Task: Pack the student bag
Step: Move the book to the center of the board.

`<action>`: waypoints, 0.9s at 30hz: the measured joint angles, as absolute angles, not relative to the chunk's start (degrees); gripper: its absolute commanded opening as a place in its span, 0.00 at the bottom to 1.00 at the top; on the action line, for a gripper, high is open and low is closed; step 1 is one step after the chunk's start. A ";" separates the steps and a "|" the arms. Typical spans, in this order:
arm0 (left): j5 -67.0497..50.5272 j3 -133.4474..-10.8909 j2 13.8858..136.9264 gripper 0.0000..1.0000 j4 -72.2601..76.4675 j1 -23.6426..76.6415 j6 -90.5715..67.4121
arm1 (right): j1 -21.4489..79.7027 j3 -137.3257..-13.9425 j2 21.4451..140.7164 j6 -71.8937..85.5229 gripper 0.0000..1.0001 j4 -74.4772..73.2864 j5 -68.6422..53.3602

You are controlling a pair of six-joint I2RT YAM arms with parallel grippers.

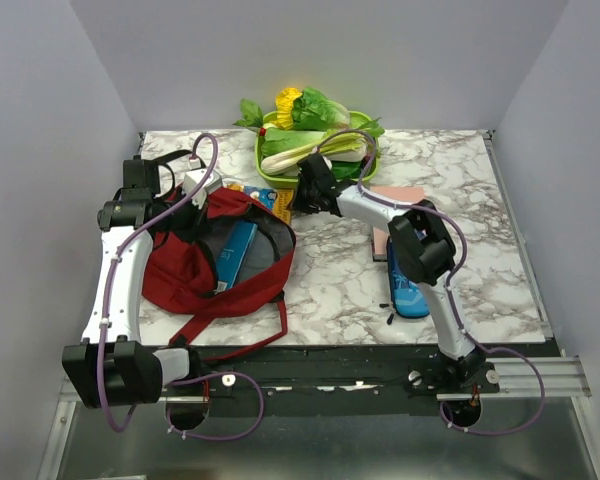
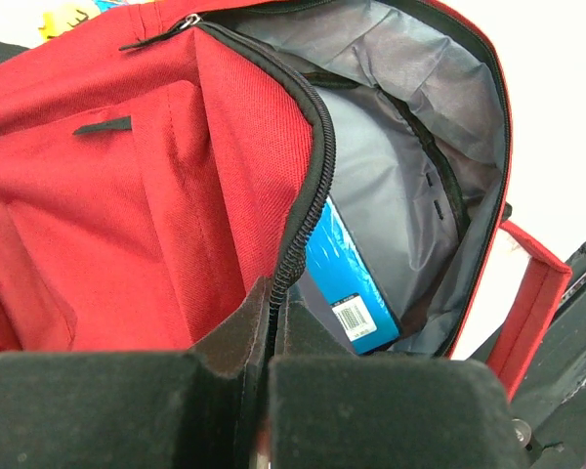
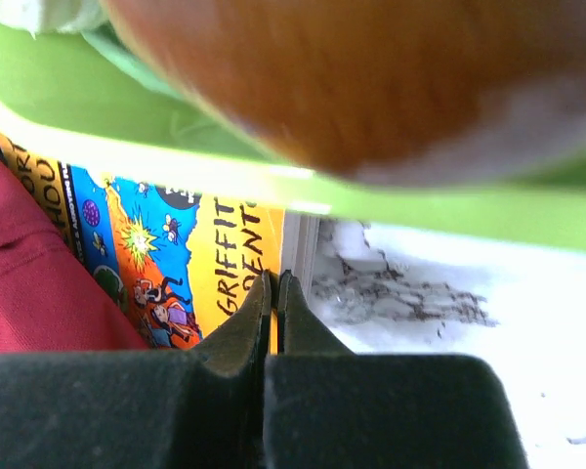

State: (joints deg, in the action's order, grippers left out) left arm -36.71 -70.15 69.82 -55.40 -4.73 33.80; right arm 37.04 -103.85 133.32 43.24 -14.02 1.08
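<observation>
Left gripper [image 2: 272, 298]: closed, pinching zipper edge of bag [image 2: 127, 215]
Right gripper [image 3: 273, 285]: closed, tips at edge of book [image 3: 166, 264]
Position of bag: lying open on left side of desk [image 1: 350, 290]

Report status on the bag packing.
Left gripper shut on student bag rim, mouth open, blue book inside. Right gripper shut at comic book edge, grip unconfirmed. Green tray close beside the book.
</observation>
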 measured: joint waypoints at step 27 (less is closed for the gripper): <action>-38.54 -70.81 71.59 0.00 -51.07 -4.82 29.30 | 40.10 -47.00 88.75 42.46 0.70 -10.90 -9.67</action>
State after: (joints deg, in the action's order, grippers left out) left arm -38.54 -70.81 71.59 -51.07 -4.82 29.30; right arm 40.10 -47.00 88.75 42.46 -10.90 -9.67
